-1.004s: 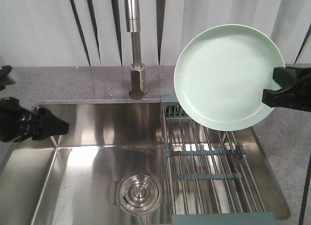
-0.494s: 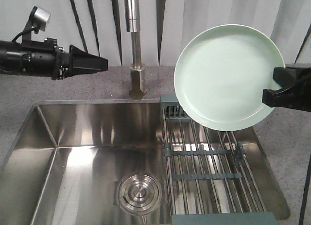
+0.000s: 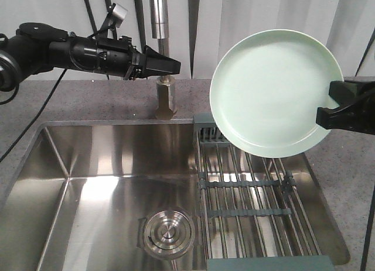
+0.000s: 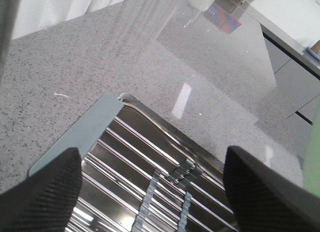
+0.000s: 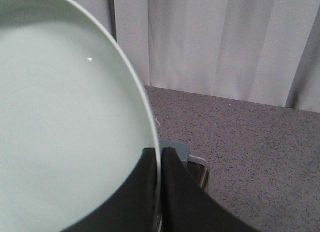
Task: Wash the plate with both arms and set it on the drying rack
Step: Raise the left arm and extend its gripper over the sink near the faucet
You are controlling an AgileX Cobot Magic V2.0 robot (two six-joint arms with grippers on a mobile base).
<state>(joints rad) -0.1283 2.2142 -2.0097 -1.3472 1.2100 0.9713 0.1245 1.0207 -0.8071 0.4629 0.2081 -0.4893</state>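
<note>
Now our right gripper [image 3: 330, 110] pinches the plate [image 3: 272, 89] by its rim, upright over the drying rack [image 3: 252, 212] near the right edge of the worktop [image 3: 88, 104]; our left gripper [image 3: 171, 64], fingers spread, hovers at the faucet [image 3: 166, 98] by the back edge.

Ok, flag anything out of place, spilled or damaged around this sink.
Nothing much stands out. The plate is intact and clean-looking, held upright by its rim in the right gripper over the drying rack, whose rods lie straight. The sink shows no spill; one tiny pale fleck lies on the counter.
</note>
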